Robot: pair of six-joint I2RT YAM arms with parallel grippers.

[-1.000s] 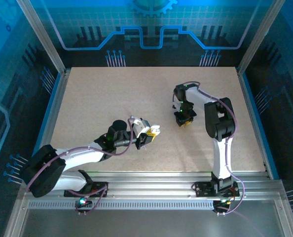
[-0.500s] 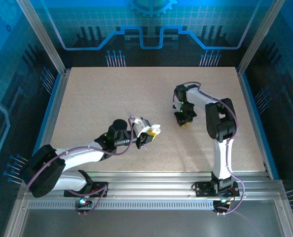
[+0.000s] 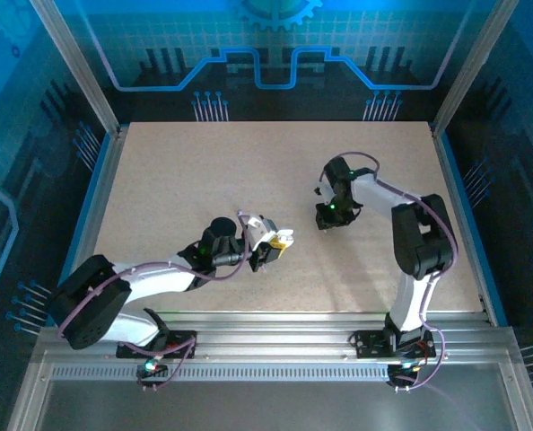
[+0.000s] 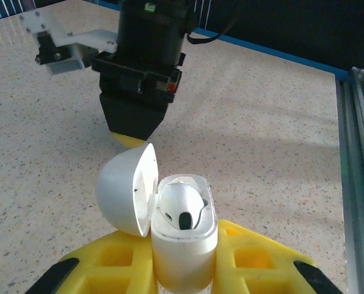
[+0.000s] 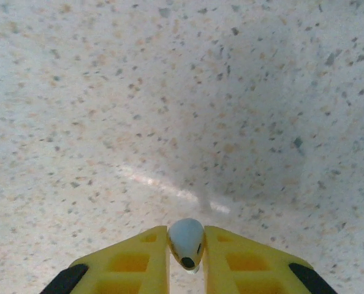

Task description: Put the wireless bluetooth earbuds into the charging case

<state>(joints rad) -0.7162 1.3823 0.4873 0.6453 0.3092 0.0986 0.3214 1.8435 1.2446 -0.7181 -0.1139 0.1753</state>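
Inside the case (image 4: 183, 240) our left claw (image 4: 185, 260) clamps, one bud (image 4: 181, 208) sits; right claw (image 5: 187, 248) at 2 o'clock pinches the second bud (image 5: 185, 236), not yet in.

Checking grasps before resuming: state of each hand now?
Left hand: closed, holding the open case.
Right hand: closed, holding an earbud.

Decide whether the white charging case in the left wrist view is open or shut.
Open. The charging case has its lid tipped back, showing a white earbud seated inside.
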